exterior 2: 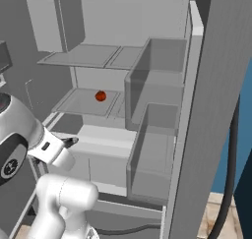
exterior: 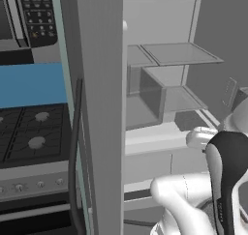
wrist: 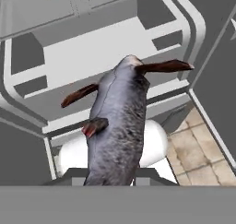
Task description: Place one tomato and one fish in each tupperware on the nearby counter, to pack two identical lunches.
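Open fridge shelves stand grey ahead. Clamped narrow between the jaws, the fish (wrist: 117, 131) juts straight out from the gripper (exterior 2: 73, 141); a tomato (exterior 2: 100, 96) waits well beyond on a shelf. Packing seems barely begun, tupperware unseen.

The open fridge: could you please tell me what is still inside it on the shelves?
One tomato sits on a glass shelf inside the fridge. The other shelves look bare. The lower drawers' contents are hidden behind their fronts.
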Available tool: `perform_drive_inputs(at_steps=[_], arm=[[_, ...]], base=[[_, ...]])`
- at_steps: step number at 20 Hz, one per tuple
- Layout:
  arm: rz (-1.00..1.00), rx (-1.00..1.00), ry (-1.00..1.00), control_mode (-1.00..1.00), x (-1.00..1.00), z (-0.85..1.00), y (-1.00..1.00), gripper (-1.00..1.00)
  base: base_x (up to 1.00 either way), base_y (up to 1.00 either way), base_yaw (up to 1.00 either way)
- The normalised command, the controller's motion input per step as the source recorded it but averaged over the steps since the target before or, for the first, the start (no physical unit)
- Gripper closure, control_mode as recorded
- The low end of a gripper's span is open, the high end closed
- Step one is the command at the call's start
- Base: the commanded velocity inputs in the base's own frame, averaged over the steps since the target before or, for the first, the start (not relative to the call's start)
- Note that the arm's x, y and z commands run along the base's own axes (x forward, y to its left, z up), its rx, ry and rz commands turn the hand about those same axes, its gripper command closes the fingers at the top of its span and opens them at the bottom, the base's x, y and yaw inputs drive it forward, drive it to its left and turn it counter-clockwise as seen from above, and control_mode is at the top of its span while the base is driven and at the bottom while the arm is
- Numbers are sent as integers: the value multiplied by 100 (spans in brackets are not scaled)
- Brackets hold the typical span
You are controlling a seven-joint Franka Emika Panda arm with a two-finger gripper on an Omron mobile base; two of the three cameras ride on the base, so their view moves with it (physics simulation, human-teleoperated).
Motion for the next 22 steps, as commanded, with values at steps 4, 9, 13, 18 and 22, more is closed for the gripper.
perform_drive_inputs(at_steps=[4,9,13,18,22], arm=[[0,0,0,100,0,0,0,100],[0,0,0,100,0,0,0,100],[0,0,0,100,0,0,0,100],[0,0,0,100,0,0,0,100],[0,0,0,100,0,0,0,100]], base=[[-97,21,16],[-100,8,17],[-100,16,12],[-97,54,10],[-27,99,5]])
